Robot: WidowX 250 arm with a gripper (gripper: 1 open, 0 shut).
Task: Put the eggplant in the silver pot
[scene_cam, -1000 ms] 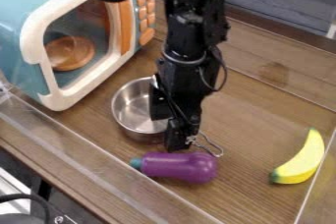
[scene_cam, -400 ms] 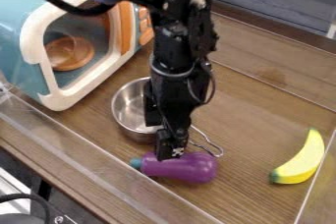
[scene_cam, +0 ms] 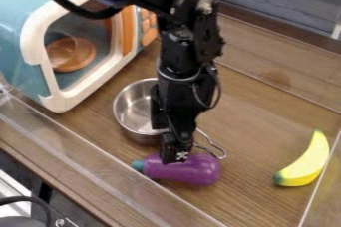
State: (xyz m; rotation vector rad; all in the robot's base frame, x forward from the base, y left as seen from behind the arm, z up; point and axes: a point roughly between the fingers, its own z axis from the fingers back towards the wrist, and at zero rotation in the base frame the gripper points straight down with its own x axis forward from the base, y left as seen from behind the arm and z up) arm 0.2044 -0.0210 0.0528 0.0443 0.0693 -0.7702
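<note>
Eggplant (scene_cam: 182, 169) is lying on its side near the front edge of the counter (scene_cam: 266, 102), teal stem cap pointing toward the left end, glossy purple body stretching right. Only one camera view here, so that's all I've got to go on.

In it the claw (scene_cam: 174, 154) points straight down and sits right over the eggplant's top, roughly mid-body and a bit toward the stem end. Its jaws are spread wide with nothing between them, so it isn't holding anything. Can't tell for sure whether the tips are already touching the purple skin or just above it; the dark fingers blend into the eggplant.

Silver pot (scene_cam: 135, 109) sits just behind the eggplant, toward the back left, partly hidden by the arm, and it looks empty from what shows. Its thin wire loop handle (scene_cam: 210, 151) lies on the counter right by the claw. A banana (scene_cam: 304, 161) is well apart at the right edge, and a toy microwave (scene_cam: 67, 42) sits in the back left corner.

What worries me: that eggplant is slick and rounded, so an off-center pinch could squirt it sideways or roll it. Also that wire handle is close enough that a finger could snag it and drag the pot.
</note>
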